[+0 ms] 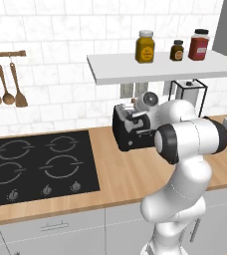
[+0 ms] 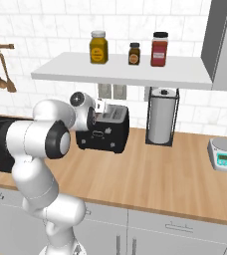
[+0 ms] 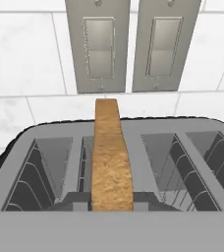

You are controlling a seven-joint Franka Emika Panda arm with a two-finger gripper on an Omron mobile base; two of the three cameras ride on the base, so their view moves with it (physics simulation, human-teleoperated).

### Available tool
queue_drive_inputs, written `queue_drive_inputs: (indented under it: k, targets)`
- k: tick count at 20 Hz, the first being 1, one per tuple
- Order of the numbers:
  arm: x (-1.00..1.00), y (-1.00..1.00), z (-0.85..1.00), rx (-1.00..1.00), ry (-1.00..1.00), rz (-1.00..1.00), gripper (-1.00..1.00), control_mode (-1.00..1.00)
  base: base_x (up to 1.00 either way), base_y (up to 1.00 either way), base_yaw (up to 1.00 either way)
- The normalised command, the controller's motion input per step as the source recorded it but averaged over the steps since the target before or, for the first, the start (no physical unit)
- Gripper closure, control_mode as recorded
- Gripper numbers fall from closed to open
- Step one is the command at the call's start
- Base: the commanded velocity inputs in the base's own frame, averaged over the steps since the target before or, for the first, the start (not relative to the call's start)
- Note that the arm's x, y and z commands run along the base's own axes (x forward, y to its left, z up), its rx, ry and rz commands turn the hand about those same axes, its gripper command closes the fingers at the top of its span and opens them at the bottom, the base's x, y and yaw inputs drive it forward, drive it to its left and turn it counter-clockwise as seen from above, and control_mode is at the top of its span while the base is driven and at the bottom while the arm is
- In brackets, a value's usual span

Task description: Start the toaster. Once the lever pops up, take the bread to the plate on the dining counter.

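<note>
1. A black boxy toaster (image 1: 130, 130) is standing on a light-wood table (image 1: 120, 174), against a white tiled wall and under a white shelf (image 2: 120, 72) carrying three spice jars.
2. One slice of tan bread (image 3: 111, 157) is standing upright on edge in a slot of the toaster, second from the left in the hand view. Its crusted top edge is rising well above the slot rims.
3. In the left base view, a black hob (image 1: 36, 167) is lying to the left of the toaster; in the right base view, a paper towel roll (image 2: 161, 117) is standing just to its right.
4. The white arm is reaching over the toaster, with the pincer (image 1: 135, 117) hanging right above its top.
5. In the hand view the bread is sitting dead centre, running away from the camera, so the pincer is looking straight down along the slice. The fingertips themselves are showing at the bottom edge, one on each side of the bread, but I cannot tell whether the jaws are clamping the bread or standing apart.
6. Handling judgement: the slice is looking light, stiff and dry, but brittle and crumbly. A gentle squeeze should be enough; a hard one could be cracking it.
7. The best hold is likely across the two flat faces near the raised top edge, followed by a straight upward lift to keep it clear of the slot wires.
</note>
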Motion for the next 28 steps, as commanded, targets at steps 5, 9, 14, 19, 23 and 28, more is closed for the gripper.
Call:
queue_drive_inputs:
  k: [5,9,14,19,23,28]
  targets:
    - [0.00,-0.02,0.12,0.07,-0.16,0.00,1.00,-1.00,0.00,0.00,0.00]
    - [0.00,0.00,0.44,0.15,-0.19,0.00,1.00,-1.00,0.00,0.00,0.00]
    - [0.00,0.00,0.58,0.18,-0.17,0.00,1.00,-1.00,0.00,0.00,0.00]
    - [0.00,-0.03,0.62,0.20,-0.14,0.00,1.00,-1.00,0.00,0.00,0.00]
    - [0.00,-0.15,0.66,0.26,-0.08,-0.01,1.00,-1.00,0.00,0.00,0.00]
    - [0.00,-0.24,0.69,0.32,-0.01,-0.01,1.00,-1.00,0.00,0.00,0.00]
